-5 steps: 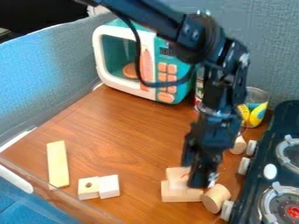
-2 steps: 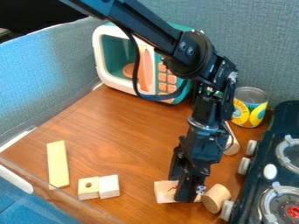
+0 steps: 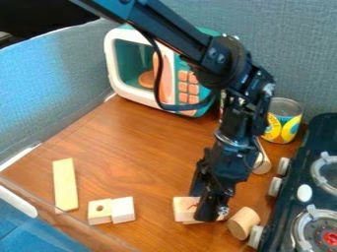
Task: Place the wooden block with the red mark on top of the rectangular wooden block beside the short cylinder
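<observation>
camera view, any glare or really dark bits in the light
In the camera view, a bright patch lights the fabric panel at the left; the wooden tabletop has a soft sheen; small highlights dot the black arm; the top-left corner is nearly black.

Cannot read any words or numbers. Can see a yellow-and-blue label (image 3: 272, 129) on a tin (image 3: 285, 106), upper right, and red marks (image 3: 193, 206) on a wooden block (image 3: 182, 212), lower centre.

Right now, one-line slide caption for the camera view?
Black gripper down at a red-marked wooden block; wooden cylinder between block and toy stove.
</observation>
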You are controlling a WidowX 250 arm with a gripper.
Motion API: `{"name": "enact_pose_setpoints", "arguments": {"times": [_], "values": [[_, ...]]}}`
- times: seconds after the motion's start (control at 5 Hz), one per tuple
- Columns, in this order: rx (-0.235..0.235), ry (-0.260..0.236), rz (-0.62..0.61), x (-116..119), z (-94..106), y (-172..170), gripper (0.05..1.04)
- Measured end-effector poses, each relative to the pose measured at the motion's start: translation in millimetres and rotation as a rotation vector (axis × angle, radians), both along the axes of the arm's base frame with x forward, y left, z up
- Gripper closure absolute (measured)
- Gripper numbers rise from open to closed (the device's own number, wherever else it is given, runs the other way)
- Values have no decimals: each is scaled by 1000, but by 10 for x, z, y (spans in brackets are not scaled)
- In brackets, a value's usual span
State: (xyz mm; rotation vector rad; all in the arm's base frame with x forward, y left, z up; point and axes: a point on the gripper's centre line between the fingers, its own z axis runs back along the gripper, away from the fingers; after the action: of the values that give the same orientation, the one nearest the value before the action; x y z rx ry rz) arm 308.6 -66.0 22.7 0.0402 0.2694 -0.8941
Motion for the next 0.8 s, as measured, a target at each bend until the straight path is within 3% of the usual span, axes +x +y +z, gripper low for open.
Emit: {"name": "enact_pose_setpoints", "arguments": {"times": [0.2,0.6,0.8], "values": [[23,-20,-14,29,3,13,517],[14,-56,-2,89,-2,15,517],[14,-79,21,122,-7,20,472]]}}
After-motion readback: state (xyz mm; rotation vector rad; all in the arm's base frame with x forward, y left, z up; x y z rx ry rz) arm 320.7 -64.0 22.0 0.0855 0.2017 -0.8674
